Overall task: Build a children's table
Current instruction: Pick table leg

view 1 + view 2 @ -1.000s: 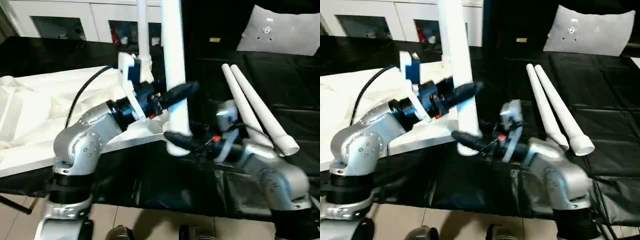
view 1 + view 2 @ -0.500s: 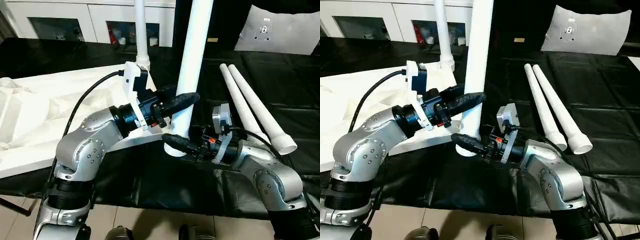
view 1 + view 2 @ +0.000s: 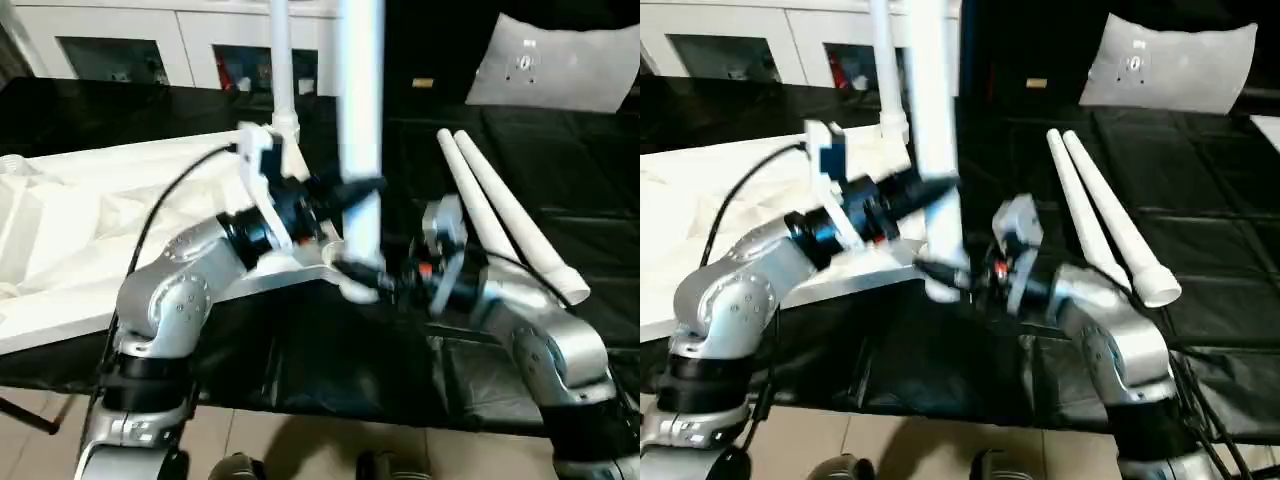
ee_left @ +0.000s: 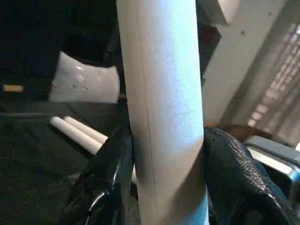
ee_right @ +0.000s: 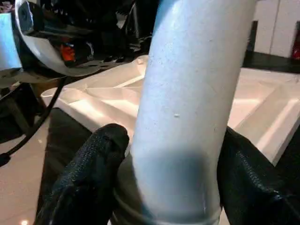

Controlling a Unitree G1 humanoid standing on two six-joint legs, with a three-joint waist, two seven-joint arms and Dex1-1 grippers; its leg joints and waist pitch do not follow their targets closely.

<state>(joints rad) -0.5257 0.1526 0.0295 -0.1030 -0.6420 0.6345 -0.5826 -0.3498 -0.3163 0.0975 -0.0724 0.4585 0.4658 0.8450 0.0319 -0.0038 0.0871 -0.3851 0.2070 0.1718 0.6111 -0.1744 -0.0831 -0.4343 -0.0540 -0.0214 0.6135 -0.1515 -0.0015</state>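
1. Where the white table top (image 3: 70,240) lies underside up on the left part of the black padded work surface (image 3: 560,150), one slim leg (image 3: 281,70) already stands upright in its far corner socket.
2. Just right of that, the left gripper (image 3: 352,190) has its two black fingers (image 4: 110,173) pressed against either side of a thicker upright leg (image 3: 360,120), partway up the tube.
3. Lower on that same leg, the right gripper (image 3: 350,272) clamps it just above the flared end, at the top's near right corner.
4. Further right, two spare legs (image 3: 500,215) lie side by side, touching, on the work surface, flared ends toward its near edge.
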